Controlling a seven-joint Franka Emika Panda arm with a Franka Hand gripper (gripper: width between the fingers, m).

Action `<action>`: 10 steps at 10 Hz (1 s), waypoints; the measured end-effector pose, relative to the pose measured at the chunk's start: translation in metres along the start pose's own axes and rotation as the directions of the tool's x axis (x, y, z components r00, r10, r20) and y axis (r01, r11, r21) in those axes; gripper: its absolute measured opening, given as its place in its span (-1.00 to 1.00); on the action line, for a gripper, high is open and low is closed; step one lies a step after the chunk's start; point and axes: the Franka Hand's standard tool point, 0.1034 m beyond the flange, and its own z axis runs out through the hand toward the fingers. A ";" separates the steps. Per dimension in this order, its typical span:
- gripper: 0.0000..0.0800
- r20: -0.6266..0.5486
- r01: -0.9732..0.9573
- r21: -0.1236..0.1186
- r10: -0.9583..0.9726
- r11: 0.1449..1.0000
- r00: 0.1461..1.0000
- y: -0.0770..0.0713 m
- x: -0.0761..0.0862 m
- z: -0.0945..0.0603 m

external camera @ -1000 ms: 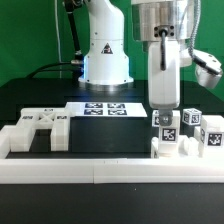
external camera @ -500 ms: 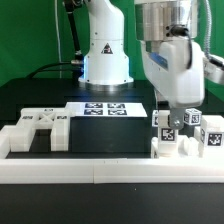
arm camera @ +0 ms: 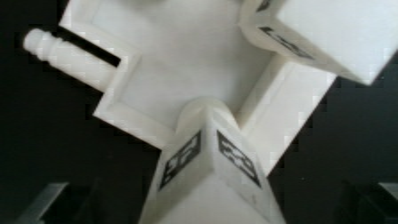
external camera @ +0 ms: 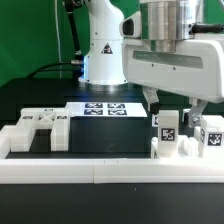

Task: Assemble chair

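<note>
The gripper (external camera: 175, 103) hangs with its jaws spread wide and nothing caught between them. In the exterior view its fingers (external camera: 150, 97) stand well apart at either end of the broad hand, both about level with the top of the part between them and touching nothing. Directly below the gripper, in the gap between the two fingers, stands a tagged post (external camera: 168, 130) of the chair, upright, with black-and-white tags on its faces. The wrist view looks straight down on the same post (arm camera: 214, 165), which rises toward the camera. It sits midway between the two dim fingertips (arm camera: 50, 203) and clear of both. Beneath the post lies a flat white slab (arm camera: 187, 90) with a round peg (arm camera: 59, 55) sticking out from one edge. A tagged cube (arm camera: 302, 35) sits at the slab's far side, beyond the post. In the exterior view a second tagged block (external camera: 212, 132) stands just beside the post, outside the finger on the exterior view's right. Whether it is the cube of the wrist view cannot be told. Well away from the gripper, toward the exterior view's left, a cross-topped white piece (external camera: 40, 128) lies on the black table (external camera: 110, 135). The marker board (external camera: 105, 107) lies flat behind the gripper's reach, nearer the arm's base. The long white border rail (external camera: 100, 170) runs lower down, on the camera's side of the gripper.
</note>
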 end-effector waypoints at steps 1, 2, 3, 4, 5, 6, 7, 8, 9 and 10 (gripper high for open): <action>0.62 0.000 0.106 0.000 -0.106 0.994 0.994 0.000 0.000 0.000; 0.62 0.000 0.199 0.000 -0.199 0.980 0.980 0.000 0.000 0.000; 0.62 0.000 0.279 0.000 -0.279 0.960 0.960 0.000 0.001 0.000; 0.62 -0.001 0.366 0.000 -0.366 0.930 0.930 0.001 0.002 0.000; 0.62 0.000 0.440 -0.001 -0.440 0.898 0.898 0.002 0.003 0.000; 0.62 0.000 0.485 -0.002 -0.485 0.874 0.874 0.002 0.003 0.000; 0.62 0.000 0.536 -0.002 -0.536 0.844 0.844 0.002 0.003 0.000; 0.27 0.000 0.557 -0.002 -0.557 0.831 0.831 0.002 0.003 0.000; 0.27 0.000 0.551 -0.002 -0.551 0.835 0.835 0.002 0.003 0.000; -0.07 0.000 0.551 -0.002 -0.551 0.835 0.835 0.002 0.003 0.000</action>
